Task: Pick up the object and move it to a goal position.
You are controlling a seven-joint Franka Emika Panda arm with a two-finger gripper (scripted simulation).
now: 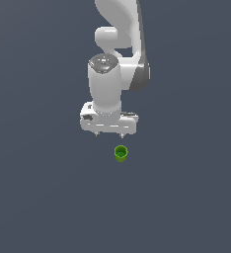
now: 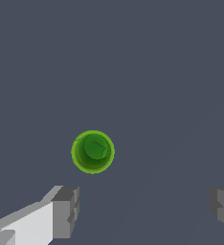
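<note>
Green object (image 1: 121, 153) sits just below centre of the exterior view — untouched, upright. White gripper (image 1: 109, 135) hovers above, jaws apart. Approach step; next move likely calls for alignment, then descent.

Your arm reaches down from the top of the exterior view, ending in the gripper (image 1: 109, 134). Just below the gripper in that view, and slightly toward the exterior view's right, the cup-like object (image 1: 121, 153) sits upright on the flat ground (image 1: 186, 197), apart from the fingertips. In the wrist view, the object (image 2: 93, 151) lies ahead of the two fingers (image 2: 66, 210), not between them, and seems nearer one finger than the other.
</note>
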